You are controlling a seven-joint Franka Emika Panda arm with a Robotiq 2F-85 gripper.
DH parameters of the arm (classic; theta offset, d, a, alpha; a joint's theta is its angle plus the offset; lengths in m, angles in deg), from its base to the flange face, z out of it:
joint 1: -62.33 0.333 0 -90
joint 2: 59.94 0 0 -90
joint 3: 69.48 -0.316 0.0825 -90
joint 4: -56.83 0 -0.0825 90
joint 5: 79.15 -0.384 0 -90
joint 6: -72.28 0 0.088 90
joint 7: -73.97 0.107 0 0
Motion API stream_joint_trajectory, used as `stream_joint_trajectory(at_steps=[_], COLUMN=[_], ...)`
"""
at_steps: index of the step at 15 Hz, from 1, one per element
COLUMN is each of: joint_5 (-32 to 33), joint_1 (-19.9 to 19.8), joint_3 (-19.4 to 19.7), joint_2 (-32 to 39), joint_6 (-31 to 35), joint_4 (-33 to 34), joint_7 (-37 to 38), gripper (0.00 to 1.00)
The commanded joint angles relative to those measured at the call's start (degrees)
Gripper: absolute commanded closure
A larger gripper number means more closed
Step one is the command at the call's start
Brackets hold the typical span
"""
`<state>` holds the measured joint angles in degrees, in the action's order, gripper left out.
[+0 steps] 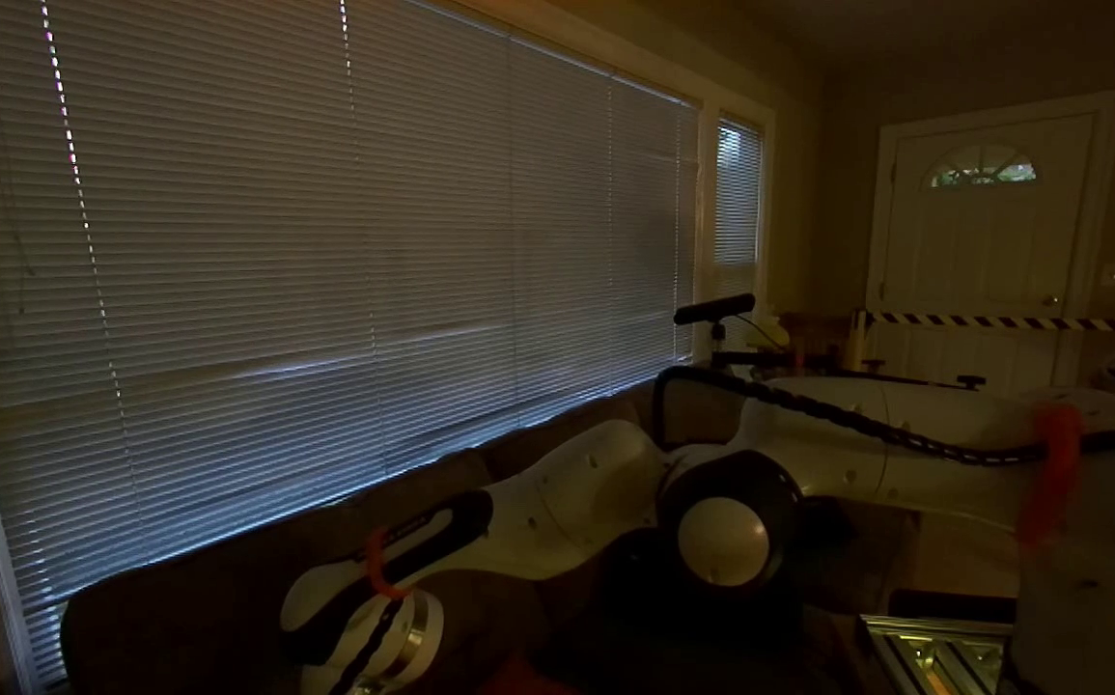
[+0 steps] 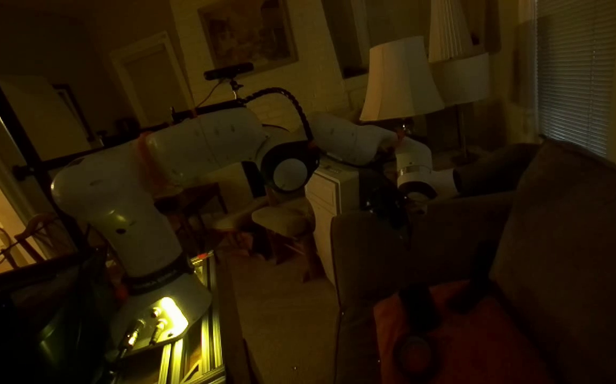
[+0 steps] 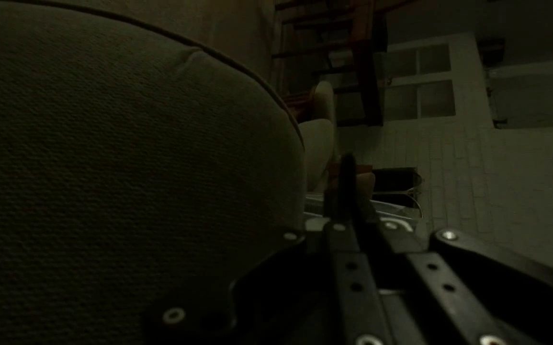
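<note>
Tool (image 3: pixel 350 189) hovers, the sofa (image 3: pixel 152 143) near its left in wrist view.

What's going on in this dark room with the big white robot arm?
The white robot arm is stretched out toward the brown fabric sofa, with its black metal gripper close to it. The gripper's fingers look closed together, but it's too dark to tell whether anything is between them. On the sofa's seat lies an orange cloth, with dark objects on it that are hard to make out.
</note>
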<state>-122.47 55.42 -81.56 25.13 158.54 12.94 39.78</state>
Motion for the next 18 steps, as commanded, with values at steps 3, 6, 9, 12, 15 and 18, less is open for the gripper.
stream_joint_trajectory(at_steps=[3, 6, 9, 12, 15, 18], joint_5=[1.1, 0.9, 0.9, 1.0, 1.2, 1.5], joint_1=[-0.9, -1.0, -0.9, -0.5, 0.2, 0.8], joint_3=[-1.5, -1.4, -1.3, -1.4, -1.6, -1.7], joint_2=[0.0, 0.0, 0.0, 0.0, 0.0, 0.3], joint_6=[-3.6, -4.1, -4.1, -3.6, -3.3, -3.4], joint_4=[-0.6, -0.6, -0.5, -0.2, 0.5, 1.5], joint_7=[-2.3, -2.3, -2.6, -2.6, -2.8, -2.5], gripper=[0.99, 0.99, 0.99, 0.99, 0.99, 0.99])
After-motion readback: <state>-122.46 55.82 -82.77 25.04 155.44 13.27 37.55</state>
